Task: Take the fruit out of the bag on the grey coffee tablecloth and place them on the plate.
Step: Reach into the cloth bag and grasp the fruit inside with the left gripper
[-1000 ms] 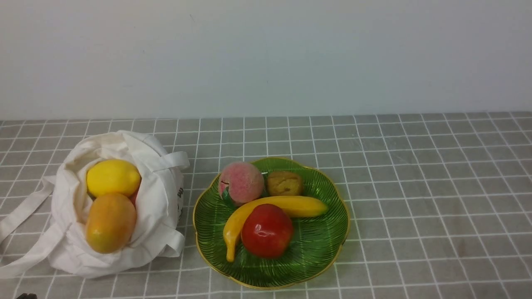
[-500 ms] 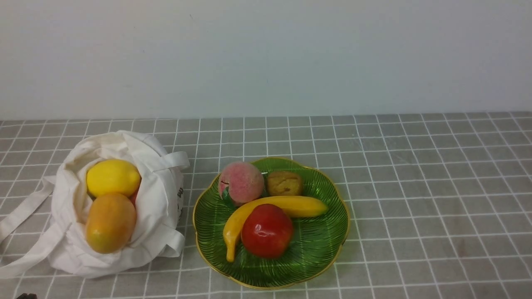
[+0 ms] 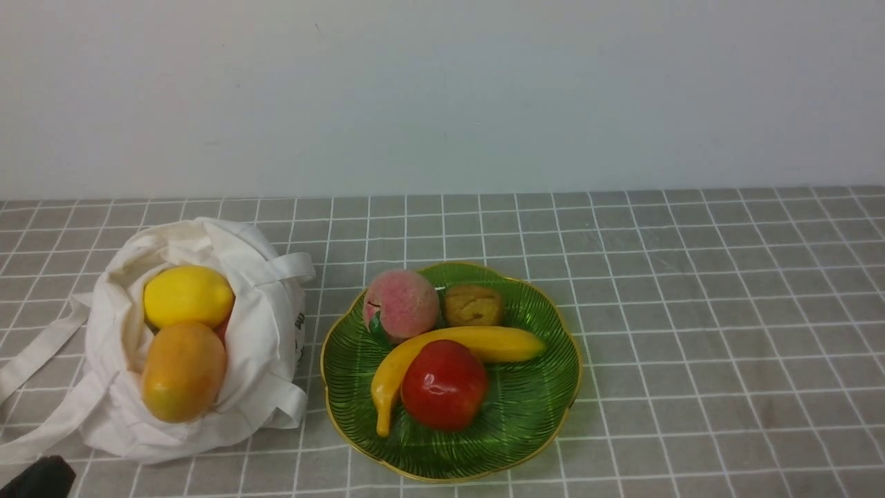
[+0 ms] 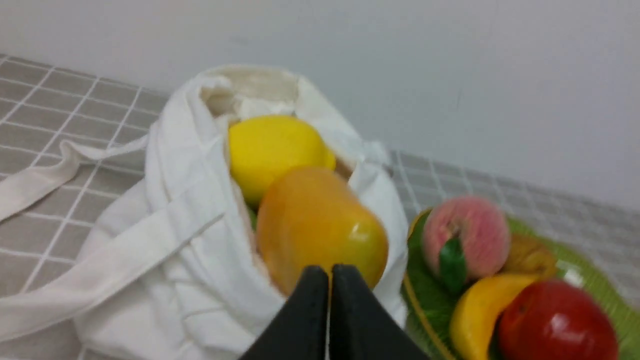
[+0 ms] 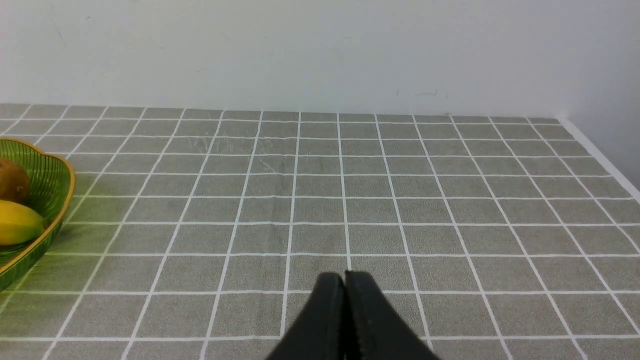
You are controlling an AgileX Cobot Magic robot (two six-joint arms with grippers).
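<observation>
I see the bag point(image 3: 266, 325) slumped on the left of the grey coffee tablecloth point(image 3: 691, 311), mouth open. The lemon point(image 3: 188, 295) lies at its far side and the mango point(image 3: 183, 370) nearer, touching it. Just right of the bag, the plate point(image 3: 532, 415) carries a peach point(image 3: 401, 304), banana point(image 3: 484, 342), apple point(image 3: 444, 384) and small brown fruit point(image 3: 473, 306). My left gripper point(image 4: 329, 274) sits on the bag's near side, tips toward the mango, jaws pressed together on nothing. My right gripper point(image 5: 345, 279) hangs over the cloth right of the plate, jaws pressed together too.

A peach point(image 3: 401, 304) and a brown fruit point(image 3: 473, 305) lie just behind a banana point(image 3: 499, 344), a red apple point(image 3: 444, 384) against its front, a pale wall point(image 3: 442, 97) well behind.
</observation>
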